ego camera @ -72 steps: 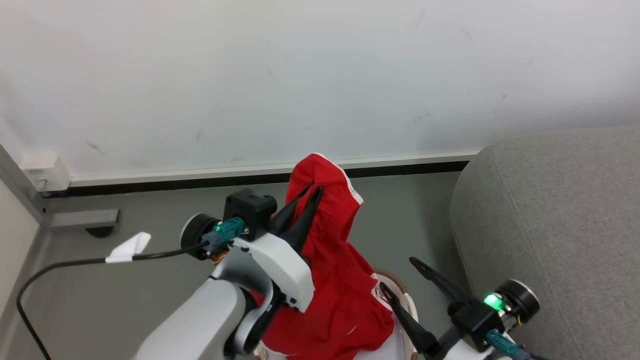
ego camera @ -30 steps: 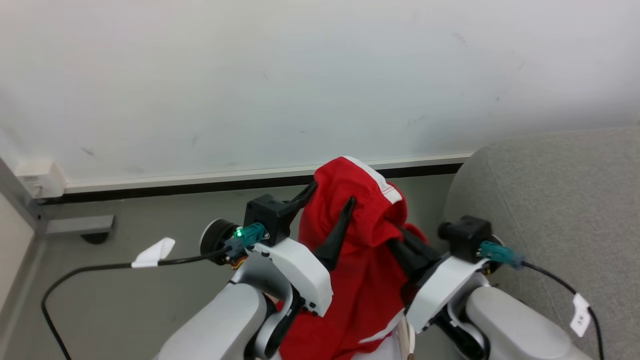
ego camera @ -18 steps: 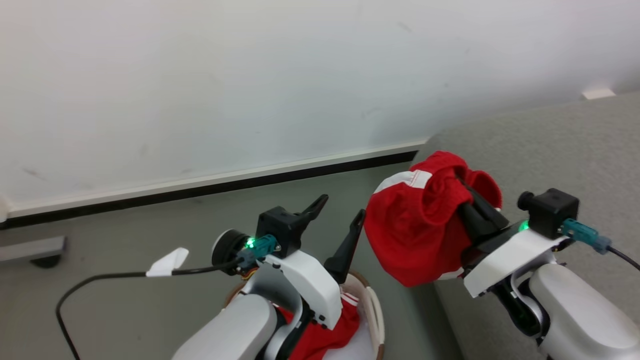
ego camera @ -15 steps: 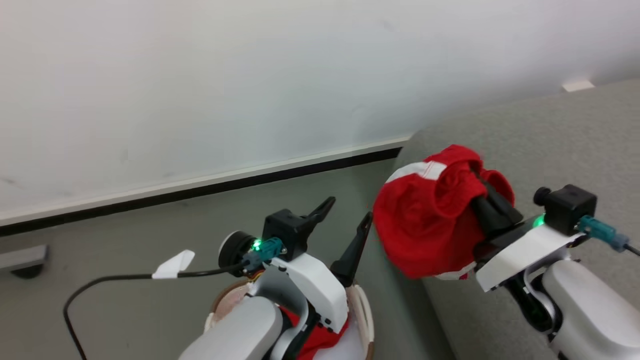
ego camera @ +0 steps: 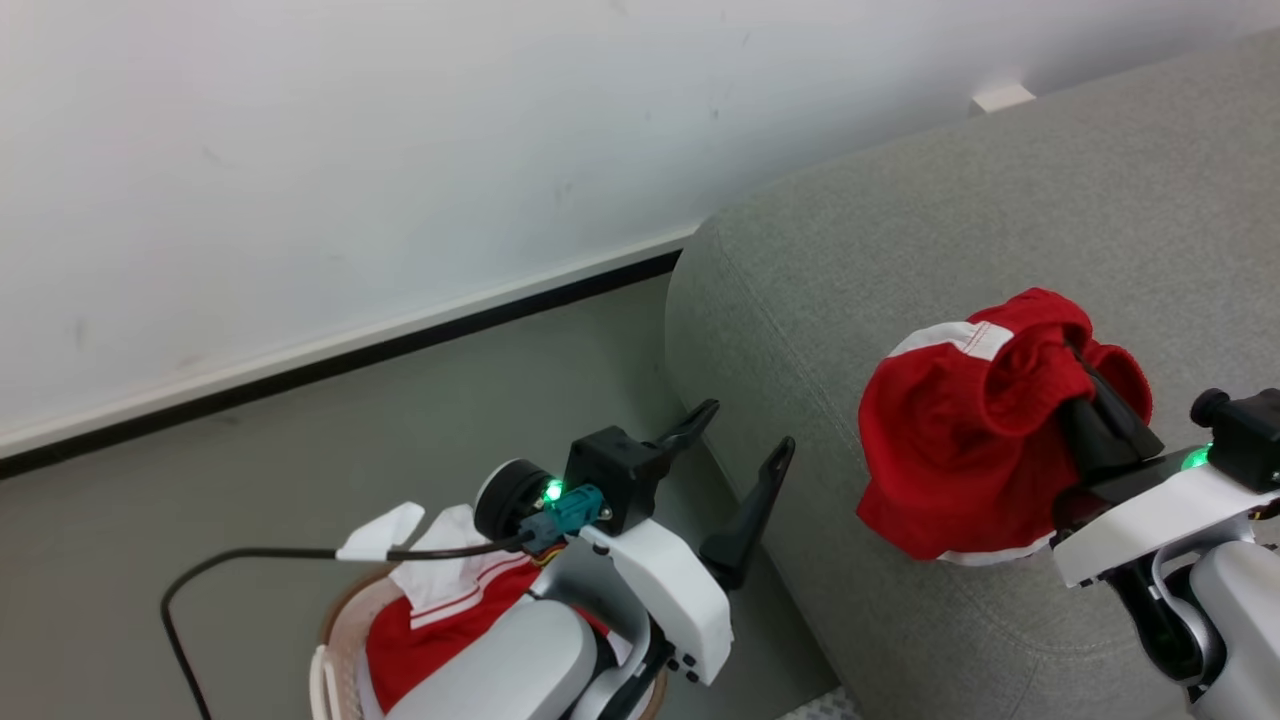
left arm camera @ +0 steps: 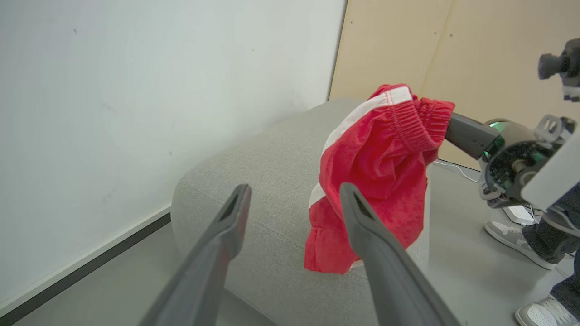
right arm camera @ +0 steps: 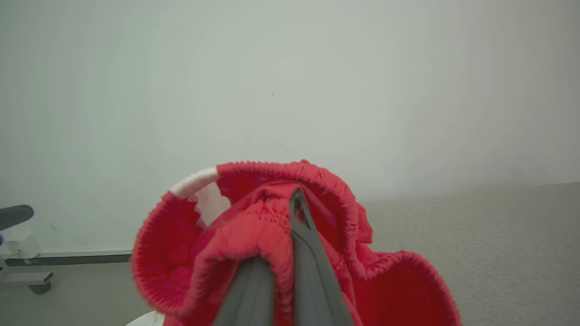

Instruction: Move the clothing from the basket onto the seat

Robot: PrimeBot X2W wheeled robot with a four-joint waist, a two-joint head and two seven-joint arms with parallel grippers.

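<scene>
Over the seat [ego camera: 900, 230], my right tool [ego camera: 1085, 395] is clamping a red garment [ego camera: 950, 440] by its waistband. My left tool [ego camera: 748, 427] is gaping empty; the second garment [ego camera: 440, 630] is lying in the basket [ego camera: 335, 620].

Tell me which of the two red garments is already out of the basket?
The bunched piece hanging from the right gripper over the grey seat. The other piece, with striped trim, lies in the basket.
</scene>
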